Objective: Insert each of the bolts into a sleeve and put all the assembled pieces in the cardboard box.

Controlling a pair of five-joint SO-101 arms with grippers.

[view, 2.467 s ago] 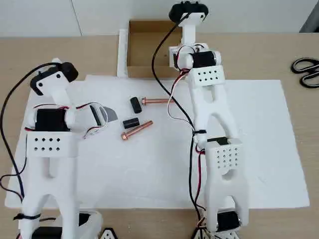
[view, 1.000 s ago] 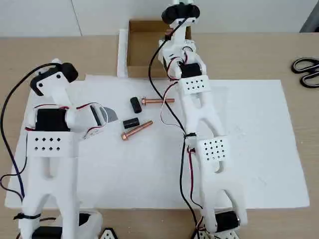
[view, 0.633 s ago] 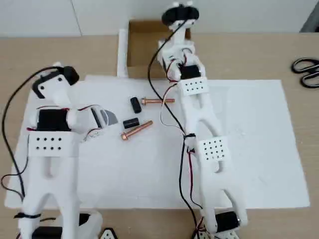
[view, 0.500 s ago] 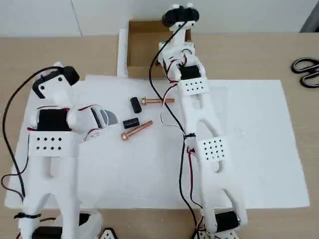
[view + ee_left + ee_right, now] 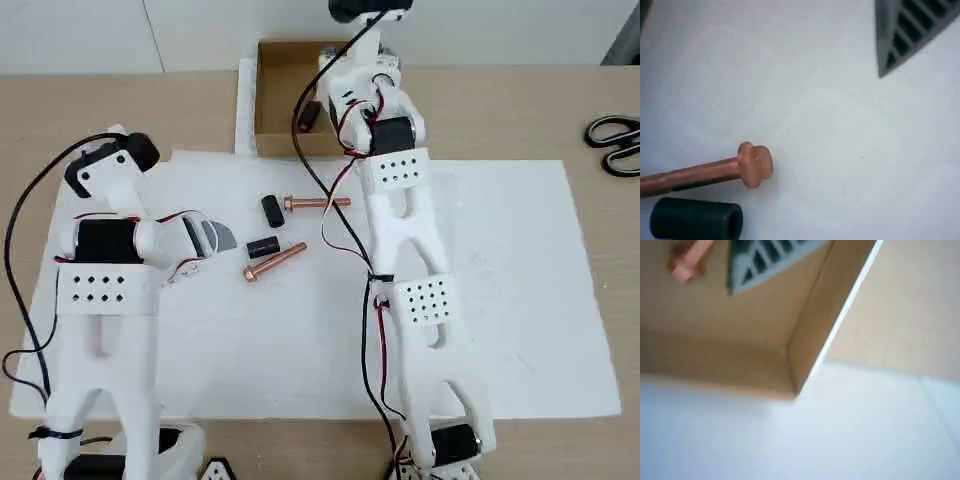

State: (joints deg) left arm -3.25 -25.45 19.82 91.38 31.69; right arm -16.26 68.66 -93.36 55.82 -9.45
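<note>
At 12 o'clock of the white sheet [image 5: 500, 300] sits the cardboard box [image 5: 275, 90], and the right gripper [image 5: 330, 100] hangs over it. Whether it grips the piece [image 5: 308, 113] inside, I cannot tell. At 9 o'clock of the loose parts the left gripper [image 5: 212, 236] hangs wide, holding nothing. One piece looks delivered. A bolt [image 5: 318, 203] has a sleeve [image 5: 271, 210] at its 9 o'clock; a second bolt [image 5: 274, 262] has a second sleeve [image 5: 263, 246] at its 11 o'clock. Next, probably, comes joining a pair. No writing is readable.

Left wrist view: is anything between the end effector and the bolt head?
Nothing visible. Bare foam separates the left end effector from the bolt head; the sleeve lies beside the shaft, not in between.
</note>
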